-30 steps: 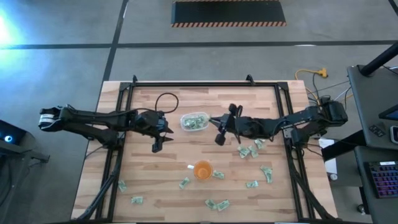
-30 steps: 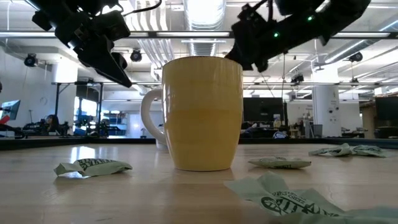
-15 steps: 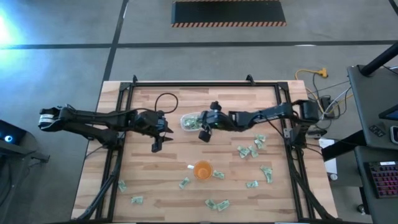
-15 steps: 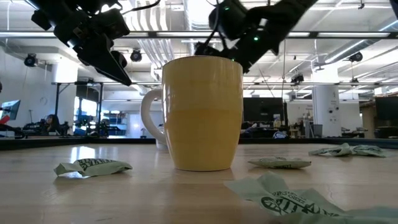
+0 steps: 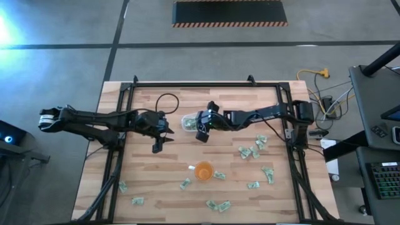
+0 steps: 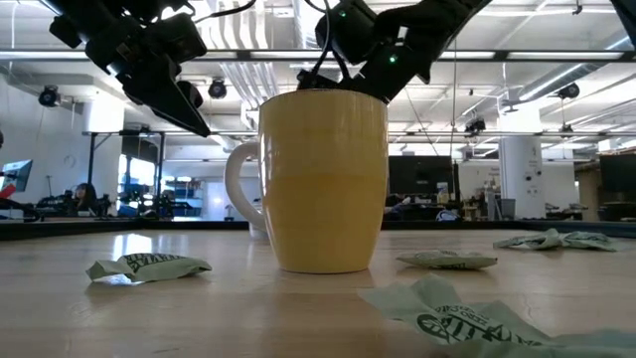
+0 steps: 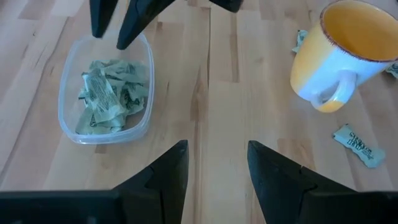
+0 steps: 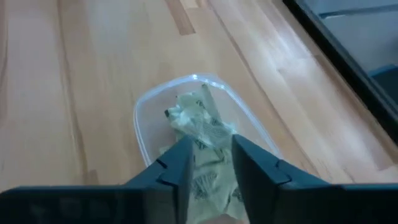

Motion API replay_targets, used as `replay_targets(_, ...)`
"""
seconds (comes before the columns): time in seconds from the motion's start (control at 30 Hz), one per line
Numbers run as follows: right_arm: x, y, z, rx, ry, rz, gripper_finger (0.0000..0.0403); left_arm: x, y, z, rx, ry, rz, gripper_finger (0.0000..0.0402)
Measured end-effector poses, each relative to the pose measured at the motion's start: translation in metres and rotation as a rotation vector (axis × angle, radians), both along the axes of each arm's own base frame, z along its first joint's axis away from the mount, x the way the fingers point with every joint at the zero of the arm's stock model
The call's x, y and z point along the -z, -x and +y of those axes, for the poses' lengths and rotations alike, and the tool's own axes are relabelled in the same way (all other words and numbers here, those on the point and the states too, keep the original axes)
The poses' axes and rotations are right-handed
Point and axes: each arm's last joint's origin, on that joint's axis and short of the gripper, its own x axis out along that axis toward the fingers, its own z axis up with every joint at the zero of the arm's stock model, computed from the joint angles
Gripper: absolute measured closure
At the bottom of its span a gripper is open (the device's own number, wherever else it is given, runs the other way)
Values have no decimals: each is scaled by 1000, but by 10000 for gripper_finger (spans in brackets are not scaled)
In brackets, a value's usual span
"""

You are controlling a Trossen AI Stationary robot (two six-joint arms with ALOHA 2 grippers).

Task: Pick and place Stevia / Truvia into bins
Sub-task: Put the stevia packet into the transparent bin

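Two arms: both dark, reaching in over the table (image 5: 162, 181) from its opposite sides.
Right gripper (image 5: 201, 134): poised over the bin; in its wrist view the fingers (image 8: 180, 165) stand a narrow gap apart, nothing pinched between them.
Left gripper (image 5: 156, 149): beside the bin and clear of it, raised off the wood, jaws partly open and empty.
Bin (image 7: 62, 106): clear thin plastic tub, rounded-rectangular, whitish rim; sits toward the table's far middle, between the two grippers.
Bin axis: long side runs left to right in the high view.
Stevia sachets in bin (image 7: 112, 93): small pale green and white paper packets, creased and crumpled, heaped with no common direction.
Loose sachets (image 5: 252, 152): flat on the wood, a cluster on the right side and more along the near edge, lying at mixed angles; one wrinkled one (image 6: 149, 267) lies near the cup.
Cup (image 5: 203, 170): round, orange, glossy, white handle, upright, nearer the front edge than the bin.
Surface: pale wood planks with visible seams, ringed by a black metal frame.
Room: grey concrete floor, a black mat (image 5: 229, 12) with a striped edge; the low view shows an open hall, ceiling lights, pipes, desks, and a person (image 6: 79, 194) seated far off.
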Motion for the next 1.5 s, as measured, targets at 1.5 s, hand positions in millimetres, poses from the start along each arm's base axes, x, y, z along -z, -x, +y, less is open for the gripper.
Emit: replay_targets(1.5, -63, 66, 115, -366, 57, 5, 260, 61, 61, -219, 259, 354, 633, 253)
